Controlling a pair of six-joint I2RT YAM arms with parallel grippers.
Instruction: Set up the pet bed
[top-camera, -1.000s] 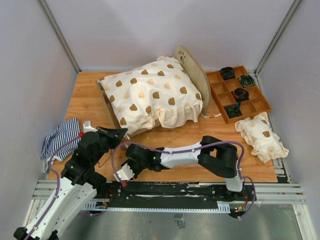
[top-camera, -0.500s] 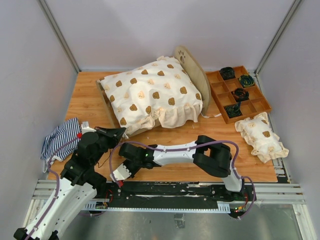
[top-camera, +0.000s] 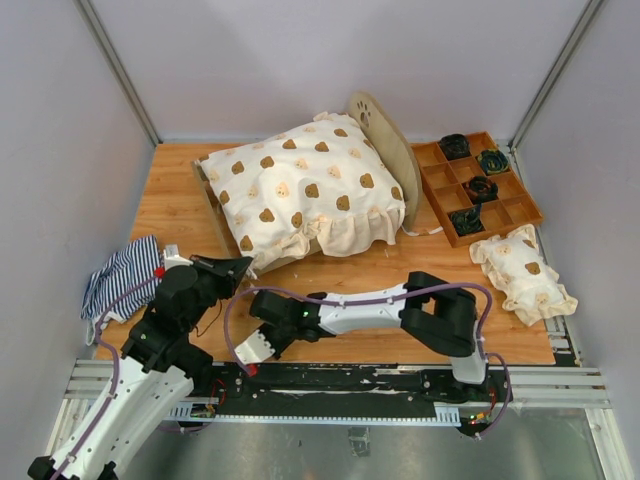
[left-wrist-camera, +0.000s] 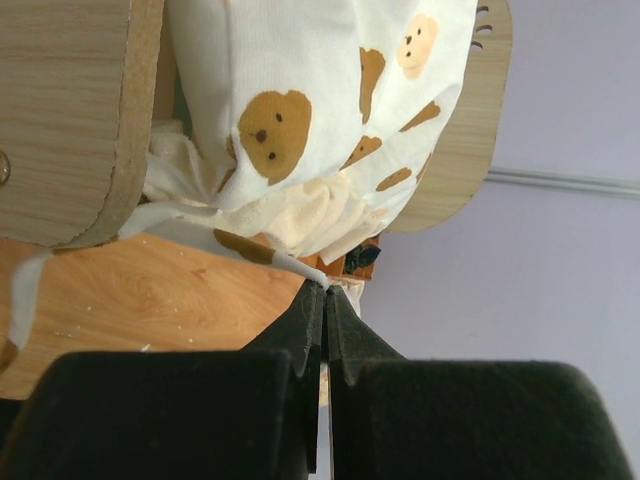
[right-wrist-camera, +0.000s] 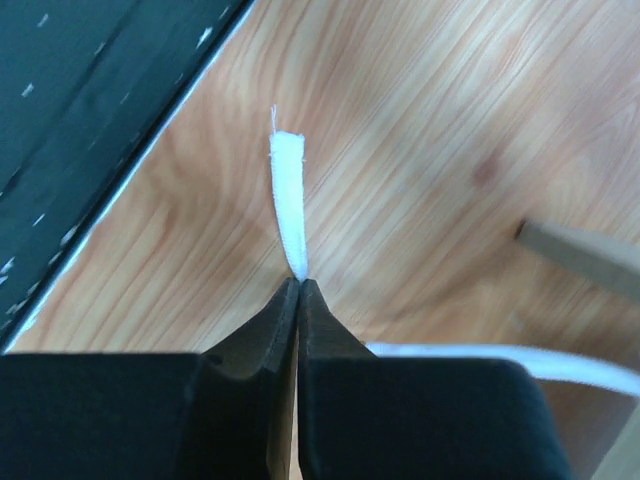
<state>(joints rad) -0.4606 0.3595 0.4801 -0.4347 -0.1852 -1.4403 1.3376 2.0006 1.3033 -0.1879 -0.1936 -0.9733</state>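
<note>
Pet bed, bear-print cover (ties pinched)

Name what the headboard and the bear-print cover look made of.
Headboard: light plywood or similar board, matte, unpainted; grain and raw cut edge show. Cover: soft cotton-like cloth, cream with brown bears; it wrinkles and gathers into ruffles.

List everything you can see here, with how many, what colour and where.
pet bed: one, light plywood, far centre
bear-print cover: one, cream and brown, on the bed
small pillow: one, same print, near right
tray: one, brown, far right
dark items: four, in tray compartments
striped cloth: one, navy and white, left edge
white tie ends: two, one in each arm's jaws
table: one, orange-brown wood
left arm: one, black and white, jaws shut on tie end
right arm: one, black and white, jaws shut on tie end
</note>
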